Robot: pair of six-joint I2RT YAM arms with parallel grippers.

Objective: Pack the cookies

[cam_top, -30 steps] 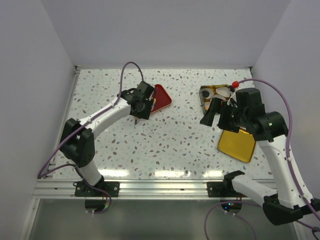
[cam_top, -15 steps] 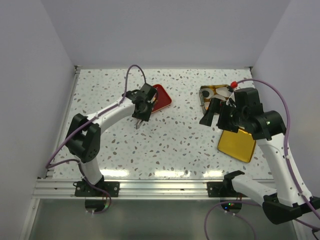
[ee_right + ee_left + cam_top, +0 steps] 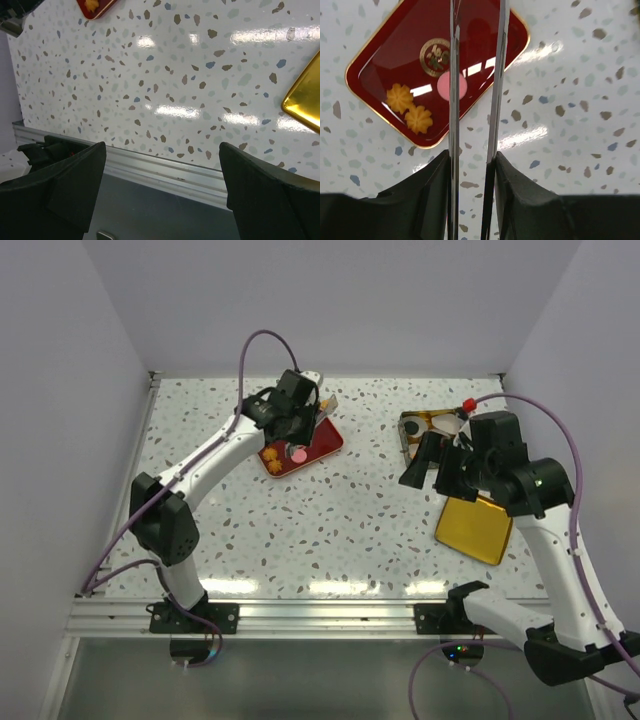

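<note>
- My left gripper (image 3: 478, 20) hangs high over the red tray (image 3: 375, 45); it holds silver tongs, whose two thin blades stand a narrow gap apart with nothing between them.
- My right gripper (image 3: 161, 150) is spread wide over bare table (image 3: 165, 75), empty; in the overhead view it sits near the gold tin (image 3: 412, 423), with the gold lid (image 3: 474, 527) just beside that.
- On the tray lie two orange cookies (image 3: 400, 97), flower-shaped and touching each other near one edge; the pink cookie (image 3: 462, 86) lies flat a little apart from them, next to the gold emblem (image 3: 435, 56).
- I judge them very light, thin and brittle; they should crumble under a hard squeeze, and may skid on the glossy tray rather than lift.
- I would take one by its rim, blades on opposite sides across the widest part, closing only until it stops slipping; the pink one looks the easier first hold, since it has free space around it; the orange pair would need a blade eased between them.
- Half a second ago my left wrist was low over the tray's near corner and hid the cookies; now it has risen and swung toward the far side, leaving all three uncovered.
- The tray, tin and lid lie where they did; my right arm has barely shifted.
</note>
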